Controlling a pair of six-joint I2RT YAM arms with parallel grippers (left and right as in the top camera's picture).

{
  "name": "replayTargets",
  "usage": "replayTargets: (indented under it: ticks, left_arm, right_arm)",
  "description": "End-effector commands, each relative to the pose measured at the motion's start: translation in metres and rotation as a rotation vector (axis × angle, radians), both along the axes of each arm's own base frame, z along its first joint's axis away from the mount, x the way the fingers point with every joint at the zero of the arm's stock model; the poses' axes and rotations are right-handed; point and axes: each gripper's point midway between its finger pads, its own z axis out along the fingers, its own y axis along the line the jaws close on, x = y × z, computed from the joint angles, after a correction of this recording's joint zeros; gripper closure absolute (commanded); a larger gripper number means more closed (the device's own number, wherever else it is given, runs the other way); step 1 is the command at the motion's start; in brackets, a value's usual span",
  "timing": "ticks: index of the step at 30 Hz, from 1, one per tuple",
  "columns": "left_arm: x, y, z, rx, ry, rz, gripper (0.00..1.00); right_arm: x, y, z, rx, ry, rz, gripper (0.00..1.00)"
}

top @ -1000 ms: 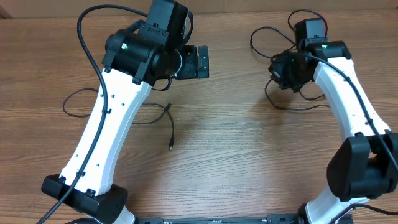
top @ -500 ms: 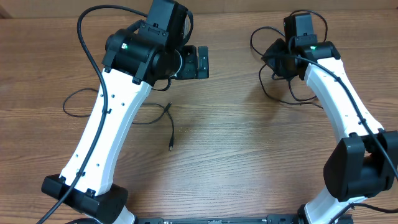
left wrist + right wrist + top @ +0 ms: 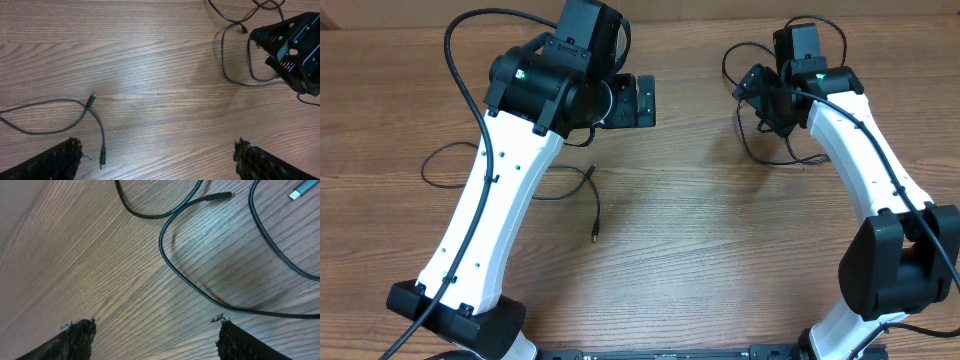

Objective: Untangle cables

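The cables lie in two places. One loose black strand (image 3: 582, 178) (image 3: 75, 102) sits on the table left of centre, its plug end (image 3: 102, 161) near my left fingers. Several thin black loops (image 3: 767, 153) (image 3: 200, 287) lie at the far right, under and around my right gripper (image 3: 758, 92) (image 3: 152, 325). That gripper is open, with only bare wood between its fingers. A black plug (image 3: 220, 196) and a pale plug tip (image 3: 300, 192) lie beyond it. My left gripper (image 3: 647, 100) (image 3: 157, 147) hangs wide open above the table, holding nothing.
The table is brown wood (image 3: 700, 250). Thicker black cables run along both white arms (image 3: 490, 200) (image 3: 880, 150). In the left wrist view the right gripper's black body (image 3: 295, 47) shows at the upper right, over the loops.
My right gripper has gone from shut to open and has moved toward the far edge. The loops beside it shifted with it. The left arm and the left strand have not moved.
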Motion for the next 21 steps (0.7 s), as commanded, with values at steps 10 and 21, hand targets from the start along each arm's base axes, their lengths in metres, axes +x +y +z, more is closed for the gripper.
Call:
replayTargets:
  ticks: [10,21]
  left_arm:
    - [-0.004,0.001,-0.001,0.02,0.013,-0.026,0.0]
    - [0.009,0.058,-0.002,-0.007,0.062,0.2,0.01]
  right_arm:
    - [-0.017,0.019,-0.008,0.044,0.057,0.157,0.0]
    - [-0.034,0.054,-0.003,0.191,0.089,0.318,0.0]
